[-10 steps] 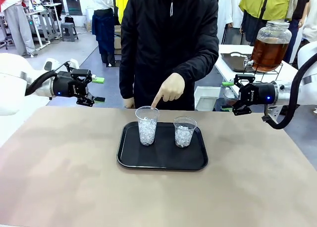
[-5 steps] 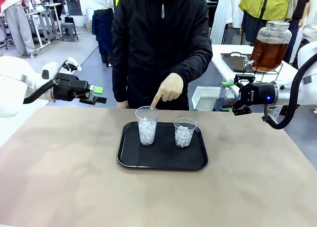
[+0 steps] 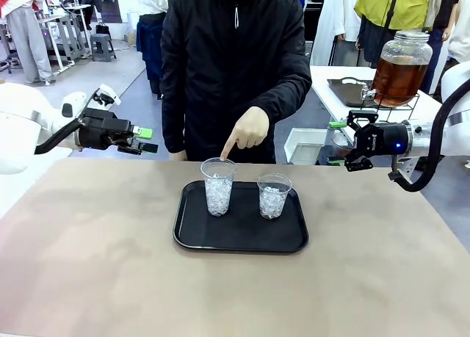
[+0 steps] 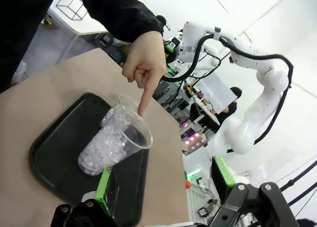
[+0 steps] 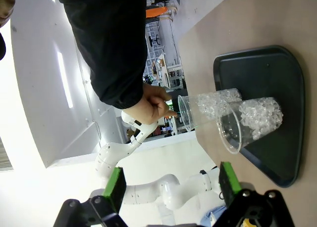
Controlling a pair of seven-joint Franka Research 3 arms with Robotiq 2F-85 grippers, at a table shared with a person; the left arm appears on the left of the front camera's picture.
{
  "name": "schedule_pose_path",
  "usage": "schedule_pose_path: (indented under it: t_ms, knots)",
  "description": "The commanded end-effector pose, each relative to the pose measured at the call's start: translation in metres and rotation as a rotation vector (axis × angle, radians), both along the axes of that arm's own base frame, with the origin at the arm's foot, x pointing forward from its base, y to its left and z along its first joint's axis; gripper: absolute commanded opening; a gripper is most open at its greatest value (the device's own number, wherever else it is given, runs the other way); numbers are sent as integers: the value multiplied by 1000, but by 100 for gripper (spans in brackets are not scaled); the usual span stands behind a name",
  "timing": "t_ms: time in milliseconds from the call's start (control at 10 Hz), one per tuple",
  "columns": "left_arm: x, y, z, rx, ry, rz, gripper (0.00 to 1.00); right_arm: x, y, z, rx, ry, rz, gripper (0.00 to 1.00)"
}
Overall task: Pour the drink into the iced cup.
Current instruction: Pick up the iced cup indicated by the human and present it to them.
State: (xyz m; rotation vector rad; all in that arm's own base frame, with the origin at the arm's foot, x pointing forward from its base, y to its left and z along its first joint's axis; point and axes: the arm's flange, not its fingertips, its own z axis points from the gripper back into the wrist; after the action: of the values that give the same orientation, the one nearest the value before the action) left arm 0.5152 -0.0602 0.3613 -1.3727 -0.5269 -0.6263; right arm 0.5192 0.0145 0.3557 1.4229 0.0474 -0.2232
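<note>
Both arms hover off the table's ends, left gripper [image 3: 147, 140] and right gripper [image 3: 342, 142] with fingers spread, empty. A hand [image 3: 248, 131] points at the left cup [image 3: 218, 186] on the tray [image 3: 239, 247]; the drink [image 3: 397, 78] sits in the far-right jar [image 3: 402, 43].

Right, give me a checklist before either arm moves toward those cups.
1. Left pincer open and empty: ok.
2. Right pincer open and empty: ok.
3. Tall cup and short cup upright on the tray, ice in both: ok.
4. Space above the tall cup free: not ok. The person's hand hangs over it, with a finger pointing down at the rim.
5. Drink in a pincer, ready to pour: not ok. It sits in the jar behind the right arm.
6. Jar within reach of the right arm: cannot tell.
</note>
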Motion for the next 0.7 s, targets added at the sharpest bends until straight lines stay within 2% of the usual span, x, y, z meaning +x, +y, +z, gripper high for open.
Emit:
schedule_pose_path:
  t_ms: [0,100,200,500,600]
  knots:
    - [-2,-8,-12,-20,-231,-9,100,0,0,1,1,-1,-1,100]
    - [-3,-15,-20,11,-388,-4,100,0,0,1,1,-1,-1,100]
    - [-6,-20,-24,22,-478,-1,100,0,0,1,1,-1,-1,100]
    - [-17,-34,-36,28,-676,11,100,0,0,1,1,-1,-1,100]
    - [-20,-37,-40,34,-710,18,100,0,0,1,1,-1,-1,100]
